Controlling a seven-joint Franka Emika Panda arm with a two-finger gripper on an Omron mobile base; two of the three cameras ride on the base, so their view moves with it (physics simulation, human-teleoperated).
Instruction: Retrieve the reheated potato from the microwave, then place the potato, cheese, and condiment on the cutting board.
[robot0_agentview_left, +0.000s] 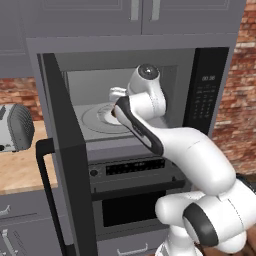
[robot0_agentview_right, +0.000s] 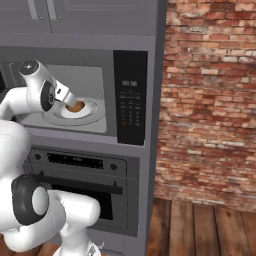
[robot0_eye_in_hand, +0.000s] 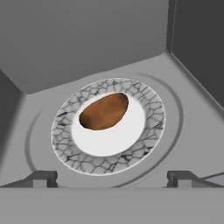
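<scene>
1. While the microwave (robot0_agentview_left: 210, 60) stands with its door (robot0_agentview_left: 70, 165) swung wide to the left, the white arm reaches into its cavity from the front.
2. Inside, a round turntable (robot0_eye_in_hand: 175, 127) covers the cavity floor, and a plate (robot0_eye_in_hand: 109, 164) with a crackled grey rim sits at its centre.
3. On that plate lies the potato (robot0_eye_in_hand: 105, 111), a brown oval lump resting on the white middle, toward the plate's back edge in the hand view.
4. From the right base view, the potato (robot0_agentview_right: 75, 106) shows just past the end of the arm, on the plate (robot0_agentview_right: 90, 111).
5. At the bottom of the hand view, the gripper (robot0_eye_in_hand: 111, 178) has its two dark fingertips (robot0_eye_in_hand: 41, 178) spread wide apart, released and holding nothing; they sit at the near edge of the turntable, short of the potato.
6. Right of the cavity is the black control panel (robot0_agentview_right: 130, 97) with a small display.
7. Below the microwave sits an oven (robot0_agentview_right: 80, 162) with knobs and a handle bar.
8. At the left edge of the left base view, a toaster (robot0_agentview_left: 15, 127) stands on a wooden counter (robot0_agentview_left: 22, 172).
</scene>
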